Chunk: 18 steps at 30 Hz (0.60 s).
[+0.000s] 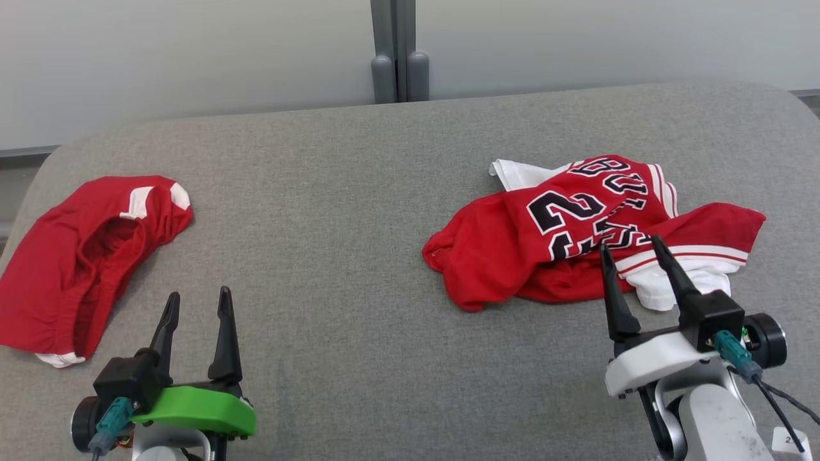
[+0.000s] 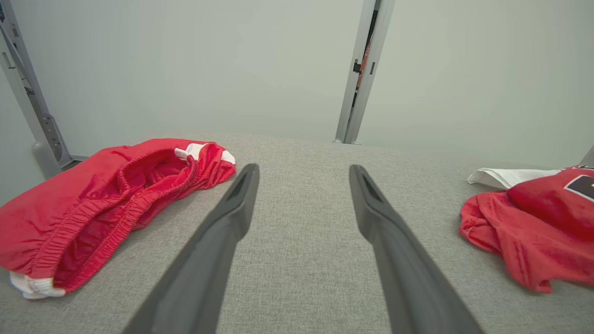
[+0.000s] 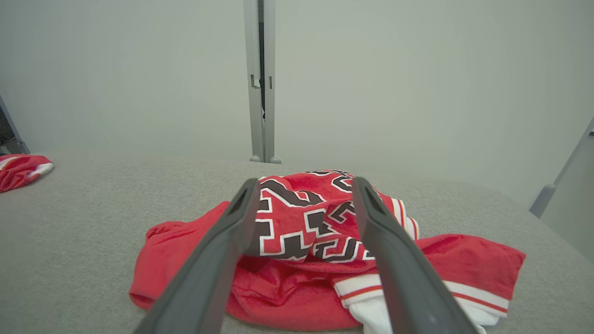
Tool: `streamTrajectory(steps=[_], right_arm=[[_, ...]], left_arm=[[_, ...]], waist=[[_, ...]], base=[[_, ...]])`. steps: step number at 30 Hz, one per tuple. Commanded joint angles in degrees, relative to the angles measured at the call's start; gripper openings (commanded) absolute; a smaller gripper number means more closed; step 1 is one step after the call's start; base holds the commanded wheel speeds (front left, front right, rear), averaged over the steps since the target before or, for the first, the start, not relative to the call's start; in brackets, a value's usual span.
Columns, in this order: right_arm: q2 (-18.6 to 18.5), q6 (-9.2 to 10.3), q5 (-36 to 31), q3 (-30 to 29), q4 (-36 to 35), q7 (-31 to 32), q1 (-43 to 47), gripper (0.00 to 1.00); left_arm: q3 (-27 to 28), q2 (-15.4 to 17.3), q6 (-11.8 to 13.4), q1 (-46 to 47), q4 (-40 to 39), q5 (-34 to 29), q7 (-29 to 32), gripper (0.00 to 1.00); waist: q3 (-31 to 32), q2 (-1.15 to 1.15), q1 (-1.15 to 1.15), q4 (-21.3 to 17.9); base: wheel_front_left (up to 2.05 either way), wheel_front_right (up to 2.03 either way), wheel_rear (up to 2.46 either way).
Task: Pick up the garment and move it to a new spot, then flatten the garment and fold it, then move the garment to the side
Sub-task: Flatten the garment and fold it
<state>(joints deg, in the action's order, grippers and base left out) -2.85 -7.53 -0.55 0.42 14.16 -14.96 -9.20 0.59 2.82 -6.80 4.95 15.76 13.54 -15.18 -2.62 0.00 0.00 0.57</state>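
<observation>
Crumpled red jersey point(image 1: 512, 256), woven grey surface point(image 1: 333, 211) (rounded)

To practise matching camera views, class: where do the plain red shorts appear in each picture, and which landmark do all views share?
Head view: red shorts at the left edge.
Left wrist view: red shorts at the lower left.
Right wrist view: red shorts, a small part at the far left edge.
Shared landmark: the grey post against the back wall.

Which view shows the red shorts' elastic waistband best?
Left wrist view: the red shorts lie close, gathered waistband facing the camera. Head view shows them from above; right wrist view, a distant corner.
</observation>
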Motion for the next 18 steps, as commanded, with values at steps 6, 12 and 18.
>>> streamTrajectory(steps=[6,12,18], right_arm=[[-0.1,0.07,3.1,0.6,0.5,-0.3,4.1,1.0],[-0.1,0.07,3.8,1.7,1.6,0.1,4.2,1.0],[-0.1,0.07,3.8,2.0,1.5,0.2,3.2,1.0]], left_arm=[[0.0,0.1,0.4,-2.2,0.4,0.7,0.1,1.0],[-0.6,0.1,0.8,-3.3,0.5,1.6,0.1,1.0],[-1.0,0.1,0.8,-3.4,0.6,1.7,0.1,1.0]], waist=[[2.0,0.0,0.0,-0.7],[2.4,0.0,0.0,-1.1],[2.2,0.0,0.0,-1.2]], base=[[0.0,0.0,0.0],[0.0,0.0,0.0],[0.0,0.0,0.0]])
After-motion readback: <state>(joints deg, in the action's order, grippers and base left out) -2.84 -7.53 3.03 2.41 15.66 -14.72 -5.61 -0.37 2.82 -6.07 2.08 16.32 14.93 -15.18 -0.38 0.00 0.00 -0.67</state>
